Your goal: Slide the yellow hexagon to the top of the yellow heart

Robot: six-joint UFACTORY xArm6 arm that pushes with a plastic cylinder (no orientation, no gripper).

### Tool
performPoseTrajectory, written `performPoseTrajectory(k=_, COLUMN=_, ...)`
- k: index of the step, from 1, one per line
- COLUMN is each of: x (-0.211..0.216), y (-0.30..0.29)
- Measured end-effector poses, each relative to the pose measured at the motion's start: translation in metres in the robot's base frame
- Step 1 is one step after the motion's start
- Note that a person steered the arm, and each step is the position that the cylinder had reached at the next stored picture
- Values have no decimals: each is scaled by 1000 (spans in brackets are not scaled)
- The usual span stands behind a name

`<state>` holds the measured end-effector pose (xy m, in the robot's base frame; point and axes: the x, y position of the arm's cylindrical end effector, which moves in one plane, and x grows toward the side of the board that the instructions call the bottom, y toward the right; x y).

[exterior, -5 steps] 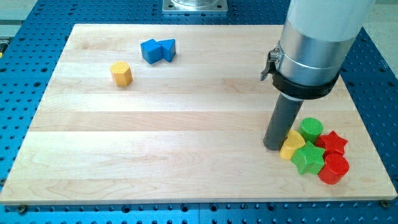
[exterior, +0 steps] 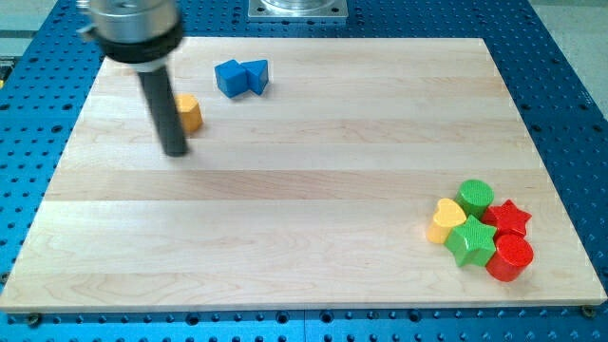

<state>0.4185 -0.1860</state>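
The yellow hexagon [exterior: 191,112] sits near the view's top left of the wooden board, partly hidden by my rod. My tip [exterior: 175,150] rests on the board just left of and slightly below the hexagon, close to or touching it. The yellow heart [exterior: 445,220] lies at the view's lower right, at the left edge of a tight cluster of blocks, far from the hexagon.
Two blue blocks [exterior: 240,76] sit side by side right of and above the hexagon. Beside the heart are a green cylinder [exterior: 474,198], a green star [exterior: 472,241], a red star [exterior: 510,218] and a red cylinder [exterior: 511,257]. The board edge [exterior: 304,308] borders a blue perforated table.
My rod has swung from beside the yellow heart at the lower right across the board to the yellow hexagon's left side. No block has visibly moved.
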Motion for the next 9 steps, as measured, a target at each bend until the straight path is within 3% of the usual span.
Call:
performPoseTrajectory(k=1, x=-39, y=-19)
performPoseTrajectory(k=2, x=-34, y=49)
performPoseTrajectory(k=5, x=-79, y=92)
performPoseTrajectory(k=7, x=54, y=204)
performPoseTrajectory(k=8, x=56, y=156)
performPoseTrajectory(k=9, x=91, y=155)
